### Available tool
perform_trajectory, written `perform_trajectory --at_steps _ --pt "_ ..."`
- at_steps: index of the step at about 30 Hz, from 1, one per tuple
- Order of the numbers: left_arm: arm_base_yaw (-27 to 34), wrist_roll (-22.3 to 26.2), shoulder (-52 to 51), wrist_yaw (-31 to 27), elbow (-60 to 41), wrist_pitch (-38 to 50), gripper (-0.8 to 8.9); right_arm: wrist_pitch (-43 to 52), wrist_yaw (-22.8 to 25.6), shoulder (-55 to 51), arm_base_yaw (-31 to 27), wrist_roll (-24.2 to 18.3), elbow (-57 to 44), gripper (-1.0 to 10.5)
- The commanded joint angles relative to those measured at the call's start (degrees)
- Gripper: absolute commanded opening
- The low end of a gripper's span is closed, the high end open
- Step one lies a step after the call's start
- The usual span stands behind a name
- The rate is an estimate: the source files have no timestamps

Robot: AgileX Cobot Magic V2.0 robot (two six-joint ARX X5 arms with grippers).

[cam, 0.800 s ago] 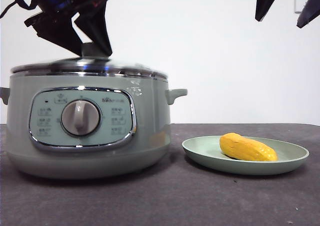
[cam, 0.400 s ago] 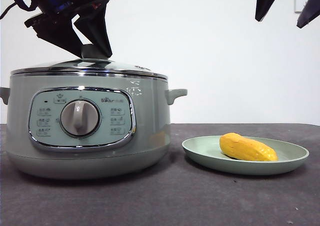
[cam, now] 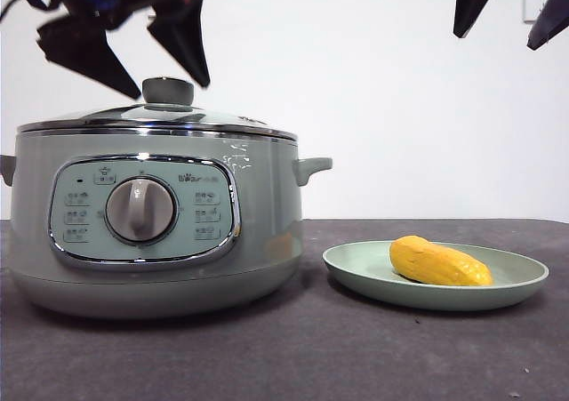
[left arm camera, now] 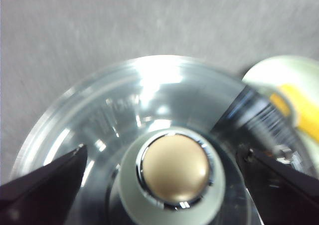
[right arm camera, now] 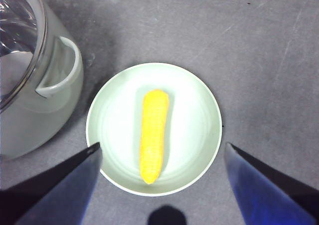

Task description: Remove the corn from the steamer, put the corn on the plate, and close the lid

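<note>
The sage-green steamer [cam: 151, 232] stands at the left with its chrome-rimmed lid [cam: 160, 121] seated on it. The lid's pale green knob [cam: 168, 91] is free. My left gripper [cam: 133, 50] is open just above the knob, its jaws apart on either side of it; the left wrist view shows the knob [left arm camera: 173, 172] between them. The yellow corn [cam: 439, 261] lies on the pale green plate [cam: 356, 272] at the right. My right gripper [cam: 511, 10] is open, high above the plate, and its wrist view shows the corn [right arm camera: 153, 134] on the plate [right arm camera: 199, 110].
The steamer's side handle [cam: 313, 167] juts toward the plate, also seen in the right wrist view [right arm camera: 62, 68]. The dark grey tabletop [cam: 293, 356] runs along the front. A white wall stands behind.
My left gripper has let go of the lid's knob, opened and risen a little. The lid now rests level on the steamer. The right arm, corn and plate have not moved.
</note>
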Motion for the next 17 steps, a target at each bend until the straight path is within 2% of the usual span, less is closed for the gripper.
perform_trajectory --at_steps 1,3,6,8,12,17 --pt "0.1 0.2 -3.7 0.1 0.0 -1.8 4.98 0.3 -0.2 -0.1 0.0 -0.7 -0.3 4.1" --pt "-0.1 0.2 -6.6 0.2 0.0 -4.3 4.5 0.7 -0.2 -0.7 0.1 -0.7 -0.3 4.0" --pt "-1.2 1.5 -11.3 0.0 0.0 -7.6 1.89 3.7 -0.2 -3.0 0.3 -0.7 -1.6 3.4" --pt "-2.3 2.2 -14.4 -0.2 -0.2 -9.3 -0.09 7.5 -0.2 -6.0 1.0 -0.7 -4.2 2.0" --pt "-3.7 2.1 -21.2 -3.8 -3.5 -8.9 -0.08 13.5 -0.1 -12.4 2.8 -0.1 -11.1 -0.1" --pt "-5.6 0.9 -31.5 -7.7 -13.4 -5.8 -0.08 21.3 0.2 -20.7 3.7 0.7 -22.3 -0.1"
